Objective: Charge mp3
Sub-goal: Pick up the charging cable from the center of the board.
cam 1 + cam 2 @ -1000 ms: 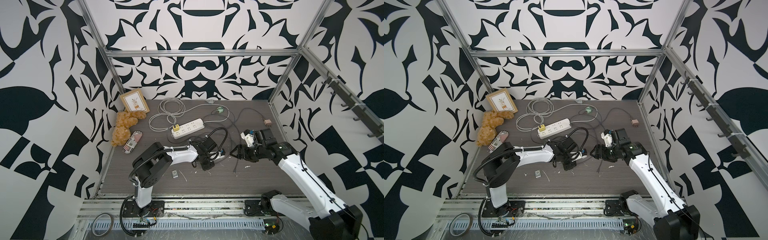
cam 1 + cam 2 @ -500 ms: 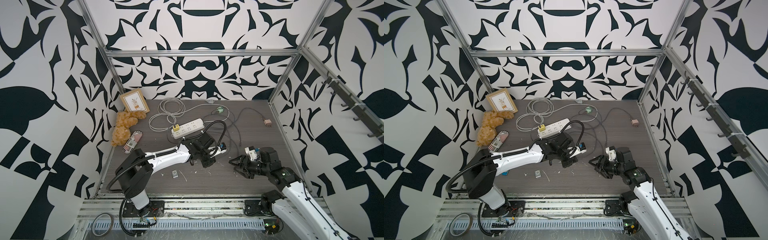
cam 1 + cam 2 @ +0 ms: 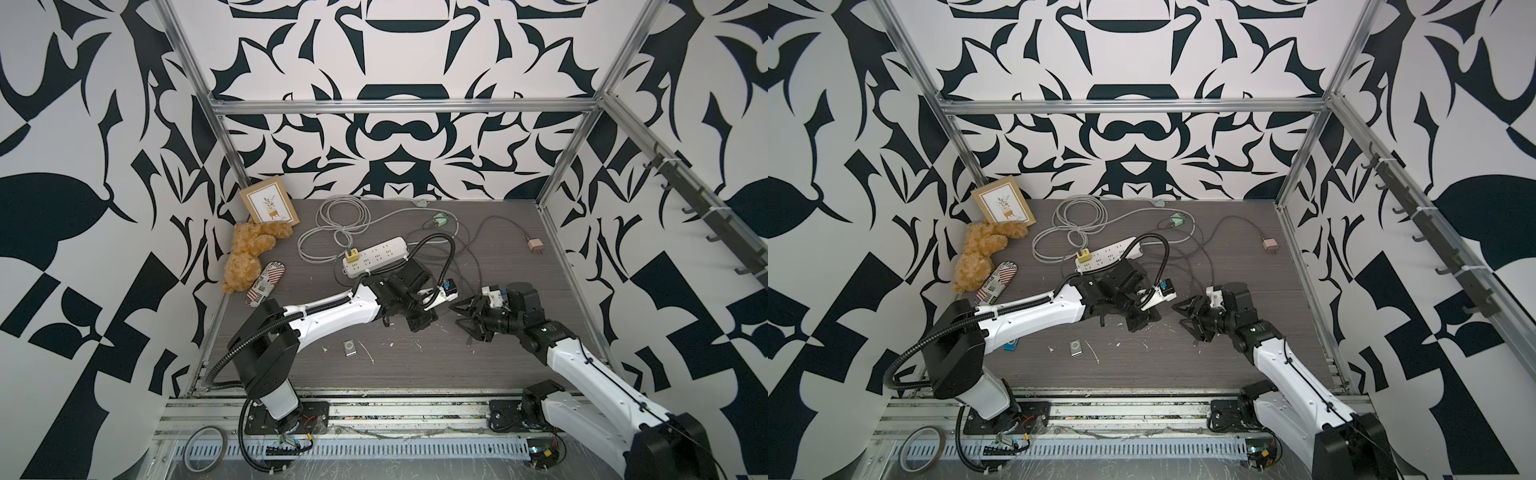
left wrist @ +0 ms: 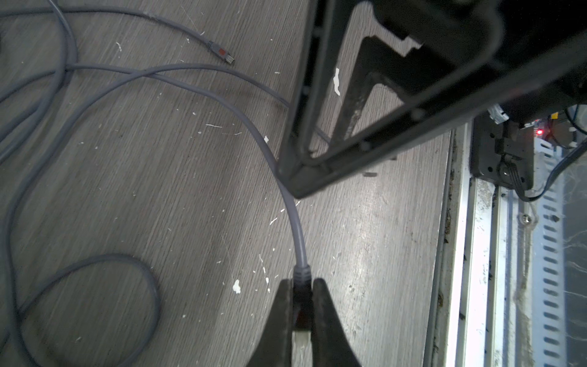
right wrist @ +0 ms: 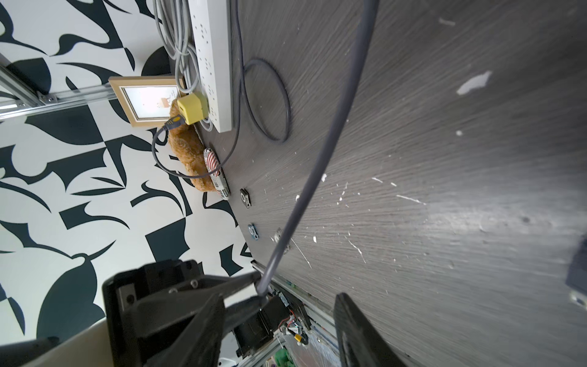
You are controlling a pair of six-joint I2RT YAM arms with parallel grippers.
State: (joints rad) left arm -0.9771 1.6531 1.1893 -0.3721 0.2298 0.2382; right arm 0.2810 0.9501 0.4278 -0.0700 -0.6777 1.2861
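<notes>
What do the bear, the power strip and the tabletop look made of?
Bear: tan plush, fuzzy curly pile.
Power strip: white plastic, probably; smooth moulded shell with socket holes.
Tabletop: grey wood-grain surface, likely laminate; straight printed-looking grain, slight sheen.

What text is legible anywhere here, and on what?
"Place": on the striped pouch by the teddy; the word before it is blurred.
Card: print under the plant drawing, too small to read.
Power strip, mp3: no legible marks.
</notes>
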